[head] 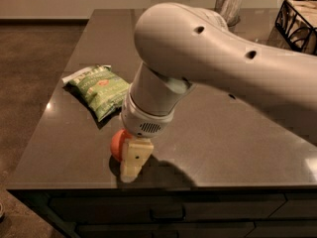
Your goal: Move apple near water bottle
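Still mostly open but closing, the gripper (pixel 132 161) hangs low at the front edge of the table (pixel 237 148), with the apple (pixel 117 144) half hidden just behind it, on the side toward the chip bag (pixel 99 87).

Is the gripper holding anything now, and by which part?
It cannot be told. The gripper is low at the front edge of the counter, hiding most of the apple, but no grip is visible.
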Robot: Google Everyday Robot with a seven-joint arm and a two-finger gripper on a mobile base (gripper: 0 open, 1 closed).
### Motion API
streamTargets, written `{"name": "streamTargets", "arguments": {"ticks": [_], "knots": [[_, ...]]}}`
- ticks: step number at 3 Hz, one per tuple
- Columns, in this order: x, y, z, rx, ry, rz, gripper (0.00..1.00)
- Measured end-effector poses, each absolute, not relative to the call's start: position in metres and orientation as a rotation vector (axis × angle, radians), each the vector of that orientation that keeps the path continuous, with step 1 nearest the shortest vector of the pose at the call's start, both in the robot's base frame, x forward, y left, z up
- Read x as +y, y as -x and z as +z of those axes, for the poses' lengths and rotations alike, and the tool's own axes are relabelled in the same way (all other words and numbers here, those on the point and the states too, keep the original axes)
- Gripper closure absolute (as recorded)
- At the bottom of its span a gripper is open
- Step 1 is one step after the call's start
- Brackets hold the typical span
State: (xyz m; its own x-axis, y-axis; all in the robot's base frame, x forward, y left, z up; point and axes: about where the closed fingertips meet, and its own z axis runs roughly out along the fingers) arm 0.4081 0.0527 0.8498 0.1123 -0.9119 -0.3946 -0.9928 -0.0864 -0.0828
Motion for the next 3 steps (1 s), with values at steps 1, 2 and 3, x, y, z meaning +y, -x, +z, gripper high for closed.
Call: {"name": "streamTargets", "arguments": {"ticks": [1, 2, 3], "knots": [[0.054, -0.418, 0.862, 1.851, 2.063, 0.34, 0.41], [0.044, -0.43, 0.875, 1.849, 2.059, 0.311, 0.65], [0.022, -0.466, 0.91, 1.858, 2.013, 0.175, 0.96]]}}
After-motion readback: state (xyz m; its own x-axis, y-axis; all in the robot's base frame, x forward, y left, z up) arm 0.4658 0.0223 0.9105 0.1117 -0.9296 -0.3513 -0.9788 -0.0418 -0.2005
